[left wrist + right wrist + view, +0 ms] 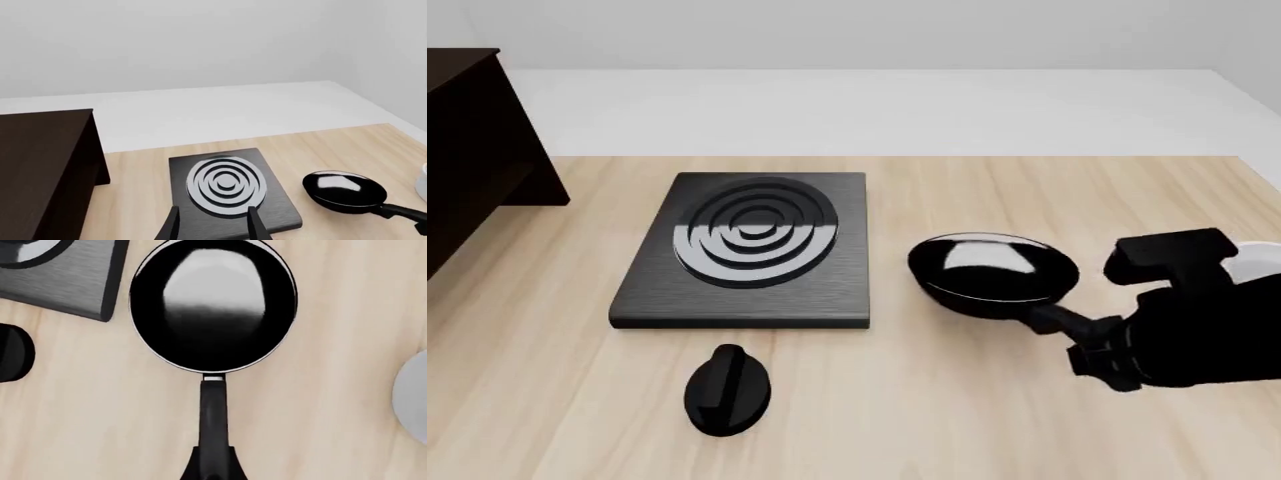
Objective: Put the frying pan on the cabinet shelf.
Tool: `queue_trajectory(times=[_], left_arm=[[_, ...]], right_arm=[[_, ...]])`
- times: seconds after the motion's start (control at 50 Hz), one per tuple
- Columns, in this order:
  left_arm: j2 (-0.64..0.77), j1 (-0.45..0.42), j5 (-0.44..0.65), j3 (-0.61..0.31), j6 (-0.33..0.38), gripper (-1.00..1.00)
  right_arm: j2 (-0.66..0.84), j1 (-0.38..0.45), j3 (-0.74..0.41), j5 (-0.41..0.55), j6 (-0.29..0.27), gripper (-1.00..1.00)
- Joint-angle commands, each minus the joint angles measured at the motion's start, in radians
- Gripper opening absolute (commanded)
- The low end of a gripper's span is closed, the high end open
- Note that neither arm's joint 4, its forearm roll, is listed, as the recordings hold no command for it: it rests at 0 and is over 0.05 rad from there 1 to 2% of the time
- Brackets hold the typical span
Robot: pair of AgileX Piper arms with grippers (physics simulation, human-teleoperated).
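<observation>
A light wooden table (961, 420) fills the scene, seen from the robot's side. The frying pan (993, 270) sits on the tabletop toward the right edge, round and black with a glossy inside, just to the right of a flat black stove plate (647, 290) marked with pale concentric rings. The two are close but do not touch. The pan's long black handle (1065, 321) points back toward the near right corner of the table.

The right gripper (213, 471) comes in from the right and is clamped onto the end of that handle; in the right wrist view both dark fingers press against the handle's sides with the pan bowl straight ahead. Whether the pan rests on the wood or is lifted slightly cannot be told.

The cabinet shelf (474, 150), very dark brown with flat boards, stands at the far left corner of the table, well apart from the pan and on the other side of the stove plate.

The left gripper (215, 227) shows only in its own wrist view, hanging above the stove plate with its two fingers spread apart and nothing between them.

A small black oval knob (730, 389) lies near the front edge, just in front of the stove plate. A white bowl (1257, 262) sits at the right edge, partly hidden behind the right arm.
</observation>
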Motion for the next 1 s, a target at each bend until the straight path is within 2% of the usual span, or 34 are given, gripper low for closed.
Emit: queue_trajectory(times=[0.02,0.04,0.06,0.16,0.22,0.24,0.28,0.32,0.4,0.44,0.48,0.62,0.86,0.98,1.0], left_arm=[[-0.003,-0.004,-0.002,0.005,-0.003,1.00],[-0.005,-0.005,0.003,0.001,-0.003,1.00],[-0.005,-0.005,0.005,0.000,-0.003,1.00],[-0.005,-0.006,0.010,-0.007,-0.003,1.00],[-0.006,-0.005,0.008,-0.003,-0.003,1.00],[-0.006,-0.005,0.007,-0.001,-0.003,1.00],[-0.008,-0.007,0.008,0.000,-0.003,1.00],[-0.007,-0.008,0.011,-0.006,-0.004,1.00],[-0.007,-0.007,0.013,-0.009,-0.004,1.00],[-0.006,-0.006,0.014,-0.012,-0.004,1.00],[-0.005,-0.006,0.020,-0.021,-0.004,1.00],[0.000,-0.008,0.024,-0.030,-0.017,1.00],[0.007,-0.020,0.010,-0.027,-0.043,1.00],[0.022,-0.042,0.010,-0.038,-0.092,1.00],[0.029,-0.048,0.012,-0.045,-0.133,1.00]], right_arm=[[-0.044,-0.106,-0.100,0.007,-0.163,-1.00],[-0.045,-0.114,-0.104,0.005,-0.189,-1.00],[-0.044,-0.111,-0.106,0.005,-0.179,-1.00],[-0.055,-0.132,-0.109,-0.025,-0.257,-1.00],[-0.053,-0.133,-0.105,-0.047,-0.259,-1.00],[-0.058,-0.144,-0.101,-0.062,-0.300,-1.00],[-0.064,-0.152,-0.099,-0.082,-0.346,-1.00],[-0.063,-0.146,-0.104,-0.095,-0.328,-1.00],[-0.072,-0.154,-0.108,-0.120,-0.389,-1.00],[-0.070,-0.157,-0.123,-0.125,-0.374,-1.00],[-0.066,-0.162,-0.133,-0.132,-0.388,-1.00],[-0.033,-0.154,-0.206,-0.130,-0.387,-1.00],[0.045,-0.113,-0.422,-0.071,-0.383,-1.00],[0.090,-0.070,-0.521,-0.041,-0.371,-1.00],[0.102,-0.060,-0.542,-0.034,-0.372,-1.00]])
